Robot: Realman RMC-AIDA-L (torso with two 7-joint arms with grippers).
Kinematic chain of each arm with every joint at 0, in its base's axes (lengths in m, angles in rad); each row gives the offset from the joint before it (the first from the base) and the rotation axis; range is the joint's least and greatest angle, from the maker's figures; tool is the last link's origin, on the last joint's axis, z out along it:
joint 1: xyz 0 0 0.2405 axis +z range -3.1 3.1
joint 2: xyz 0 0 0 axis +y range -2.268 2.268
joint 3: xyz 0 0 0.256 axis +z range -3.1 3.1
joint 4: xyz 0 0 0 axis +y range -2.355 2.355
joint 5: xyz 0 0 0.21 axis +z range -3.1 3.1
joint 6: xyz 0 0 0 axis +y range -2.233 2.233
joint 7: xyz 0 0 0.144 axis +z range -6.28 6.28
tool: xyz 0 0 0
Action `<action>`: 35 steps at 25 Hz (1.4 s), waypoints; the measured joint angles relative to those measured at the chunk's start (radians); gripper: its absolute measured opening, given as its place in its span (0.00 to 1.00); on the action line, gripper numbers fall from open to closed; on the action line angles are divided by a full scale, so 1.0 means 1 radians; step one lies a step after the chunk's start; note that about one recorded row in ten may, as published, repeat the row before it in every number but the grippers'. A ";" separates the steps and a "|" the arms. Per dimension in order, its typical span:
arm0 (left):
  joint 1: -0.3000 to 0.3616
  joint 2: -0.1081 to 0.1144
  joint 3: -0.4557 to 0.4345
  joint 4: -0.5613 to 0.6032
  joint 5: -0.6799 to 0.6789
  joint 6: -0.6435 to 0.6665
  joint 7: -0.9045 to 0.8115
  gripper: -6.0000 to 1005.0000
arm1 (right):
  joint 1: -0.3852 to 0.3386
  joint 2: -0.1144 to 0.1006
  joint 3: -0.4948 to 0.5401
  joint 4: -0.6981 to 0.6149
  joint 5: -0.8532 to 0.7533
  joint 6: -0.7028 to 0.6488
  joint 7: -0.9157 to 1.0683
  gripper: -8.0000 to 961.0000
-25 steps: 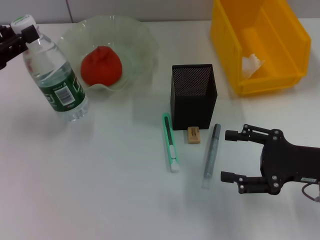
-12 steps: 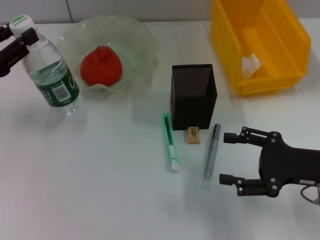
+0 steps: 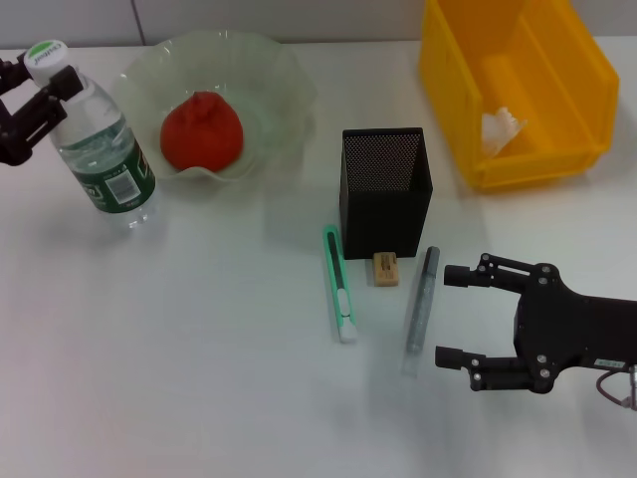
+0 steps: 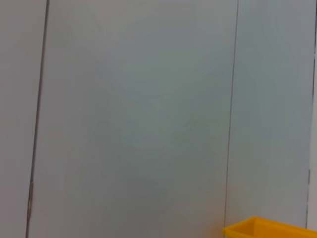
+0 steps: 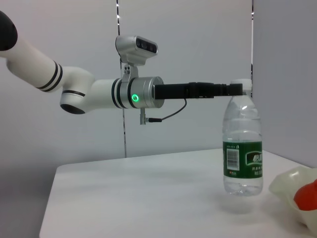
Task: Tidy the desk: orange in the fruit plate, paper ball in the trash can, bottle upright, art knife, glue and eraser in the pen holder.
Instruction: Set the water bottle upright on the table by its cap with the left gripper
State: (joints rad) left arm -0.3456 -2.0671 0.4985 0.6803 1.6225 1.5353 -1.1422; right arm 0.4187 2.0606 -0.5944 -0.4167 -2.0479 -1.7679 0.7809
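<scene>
Left pincer (image 3: 38,88) clamped on bottle (image 3: 100,149) neck, bottle upright at bench's (image 3: 199,378) far left corner. Right pincer (image 3: 460,317) open beside glue (image 3: 420,304), near right edge.

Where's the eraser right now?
In the head view, the eraser lies on the desk right in front of the pen holder, between the art knife and the glue.

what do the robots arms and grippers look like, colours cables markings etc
The right gripper is matte black with slim fingers studded with silver screws, a thin cable looping off its body. The left gripper is black too; the right wrist view shows its arm glossy white with black joint bands, a silver wrist with a glowing green ring, a grey camera box and a dangling black cable.
</scene>
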 joint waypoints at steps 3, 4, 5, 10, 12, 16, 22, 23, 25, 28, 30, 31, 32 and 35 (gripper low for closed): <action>-0.003 0.000 0.002 -0.015 0.000 -0.020 0.025 0.50 | 0.000 0.000 -0.001 0.000 0.000 0.002 0.000 0.87; -0.004 -0.001 0.004 -0.018 0.000 -0.025 0.032 0.50 | 0.000 0.000 -0.001 0.000 0.000 0.002 0.000 0.87; -0.004 -0.001 0.004 -0.018 0.000 -0.025 0.032 0.50 | 0.000 0.001 -0.001 0.000 0.000 0.004 0.000 0.87; -0.010 -0.001 0.008 -0.046 0.000 -0.039 0.065 0.50 | 0.000 0.001 0.002 0.002 0.000 0.014 0.001 0.87; -0.011 -0.001 0.008 -0.058 0.000 -0.041 0.094 0.50 | 0.000 0.001 0.002 0.003 0.000 0.020 0.002 0.87; -0.012 -0.001 0.007 -0.067 0.000 -0.044 0.106 0.51 | 0.001 0.001 0.002 0.004 0.001 0.024 0.008 0.87; -0.012 -0.001 0.009 -0.067 0.000 -0.044 0.111 0.51 | 0.003 0.002 0.003 0.004 0.001 0.028 0.012 0.86; -0.012 -0.001 0.009 -0.068 0.000 -0.044 0.117 0.51 | 0.002 0.002 0.003 0.004 0.001 0.028 0.013 0.86; -0.012 -0.001 0.009 -0.068 0.000 -0.044 0.120 0.51 | 0.001 0.002 0.004 0.004 0.001 0.028 0.013 0.86; -0.012 -0.001 0.009 -0.069 0.000 -0.044 0.129 0.51 | 0.000 0.003 0.004 0.004 0.002 0.029 0.014 0.86; -0.012 -0.001 0.009 -0.069 0.000 -0.042 0.131 0.52 | 0.000 0.003 0.004 0.007 0.002 0.033 0.014 0.87; -0.012 -0.001 0.010 -0.069 0.000 -0.040 0.133 0.52 | 0.000 0.003 0.004 0.009 0.002 0.035 0.014 0.87; -0.012 -0.001 0.010 -0.069 0.000 -0.039 0.134 0.52 | 0.000 0.003 0.004 0.012 0.002 0.037 0.014 0.87; -0.012 -0.002 0.011 -0.069 0.000 -0.039 0.140 0.52 | 0.002 0.003 0.003 0.015 0.003 0.038 0.014 0.87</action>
State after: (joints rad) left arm -0.3573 -2.0686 0.5093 0.6113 1.6229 1.4965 -1.0019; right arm 0.4208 2.0632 -0.5914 -0.4015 -2.0453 -1.7302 0.7946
